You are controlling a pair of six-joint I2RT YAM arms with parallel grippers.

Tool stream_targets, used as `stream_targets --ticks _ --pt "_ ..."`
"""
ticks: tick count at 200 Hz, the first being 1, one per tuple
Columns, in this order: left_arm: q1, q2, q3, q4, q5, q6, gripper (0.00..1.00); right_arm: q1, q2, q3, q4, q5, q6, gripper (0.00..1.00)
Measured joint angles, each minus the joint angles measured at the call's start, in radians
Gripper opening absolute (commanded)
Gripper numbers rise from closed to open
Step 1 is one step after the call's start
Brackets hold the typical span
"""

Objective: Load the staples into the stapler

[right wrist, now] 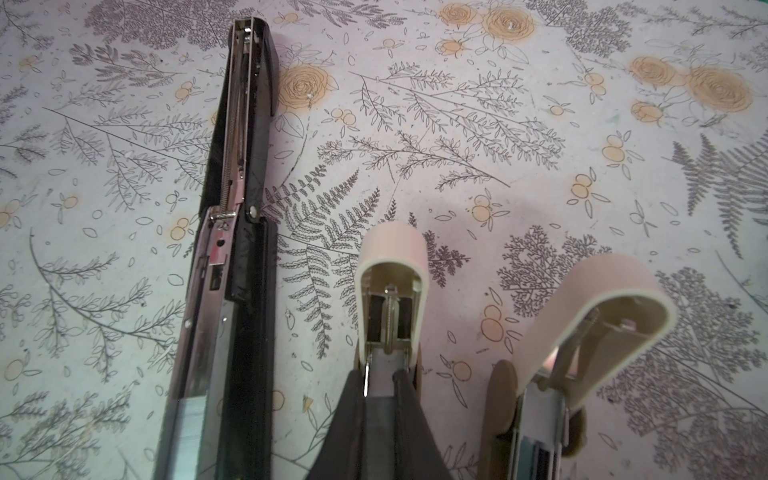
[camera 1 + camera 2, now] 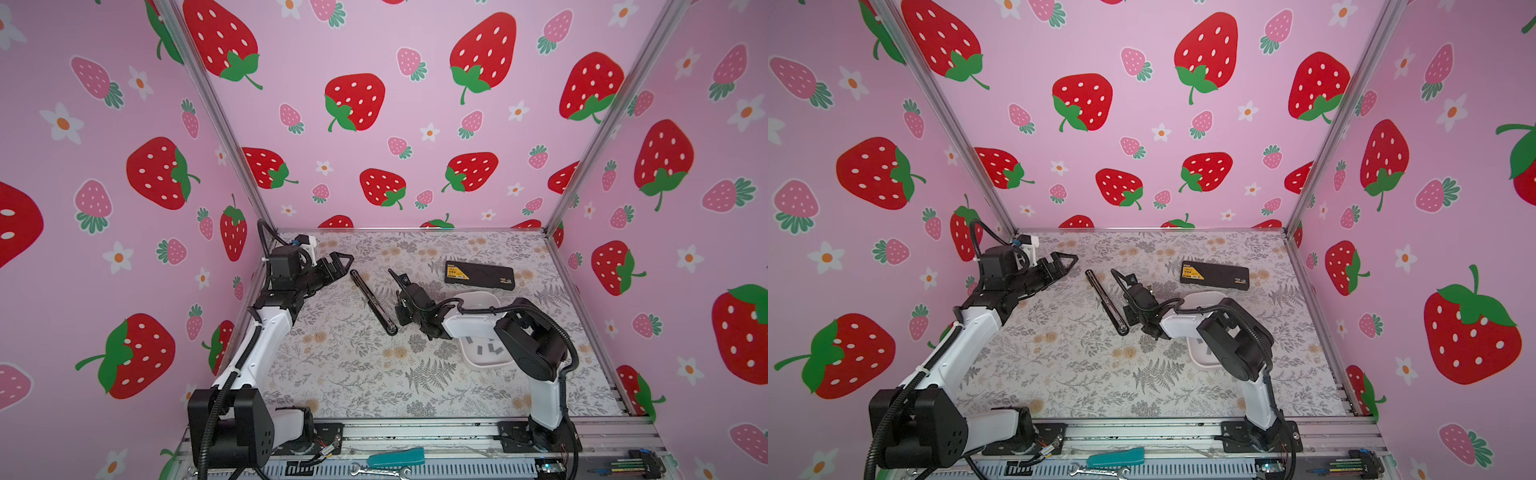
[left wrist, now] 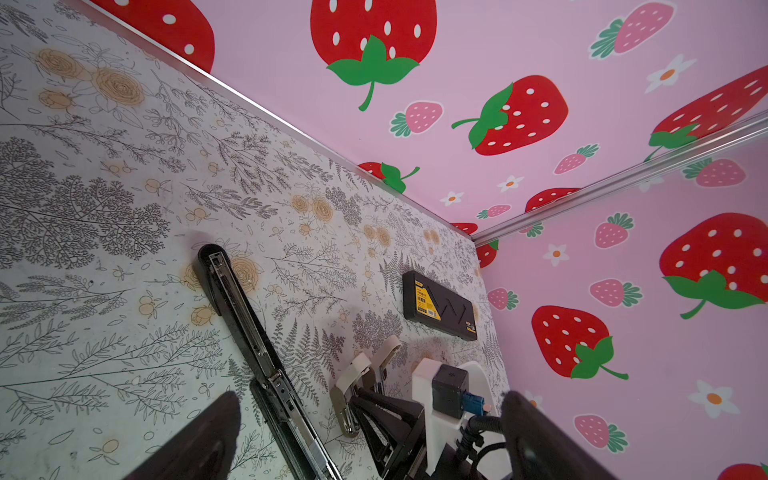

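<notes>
I am watching the right gripper (image 1: 380,377) hanging near the middle of the table. Its dark fingers are pinching almost together over the metal channel of a beige stapler (image 1: 392,253), which is lying with its lid thrown open. I am seeing a plain grey band in the slit between them, but I cannot tell whether that is a strip being held or the channel itself. A second beige stapler (image 1: 598,291), also open, is sitting just beside it. On the other side a long black stapler (image 2: 372,301) is lying unfolded flat, at 10 o'clock from the table's centre. The left gripper (image 2: 348,264) is hovering farther out at 10 o'clock, its fingers spreading wide and gripping nothing. The staples (image 2: 478,350) are lying loose in a white dish (image 2: 486,365) at 3 o'clock, partly under the right arm. A black box (image 2: 480,275) is resting at 1 o'clock.
</notes>
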Motion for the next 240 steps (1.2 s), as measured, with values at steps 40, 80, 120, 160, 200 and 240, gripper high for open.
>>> stream_targets --ticks 40,80,120,160,200,240 --pt "0.000 0.000 0.000 0.000 0.000 0.000 0.99 0.000 0.007 0.000 0.000 0.000 0.000 0.08" --pt "0.000 0.000 0.000 0.000 0.000 0.000 0.99 0.000 0.007 0.000 0.001 0.000 0.000 0.08" --pt "0.000 0.000 0.000 0.000 0.000 0.000 0.99 0.002 0.007 -0.010 0.002 0.002 0.001 0.08" --pt "0.000 0.000 0.000 0.000 0.000 0.000 0.99 0.008 0.005 -0.048 0.039 0.012 0.005 0.07" --pt "0.000 0.000 0.000 0.000 0.000 0.000 0.99 0.018 -0.019 -0.097 0.076 0.028 0.004 0.08" --pt "0.000 0.000 0.000 0.000 0.000 0.000 0.99 0.018 -0.048 -0.103 0.068 0.031 0.000 0.08"
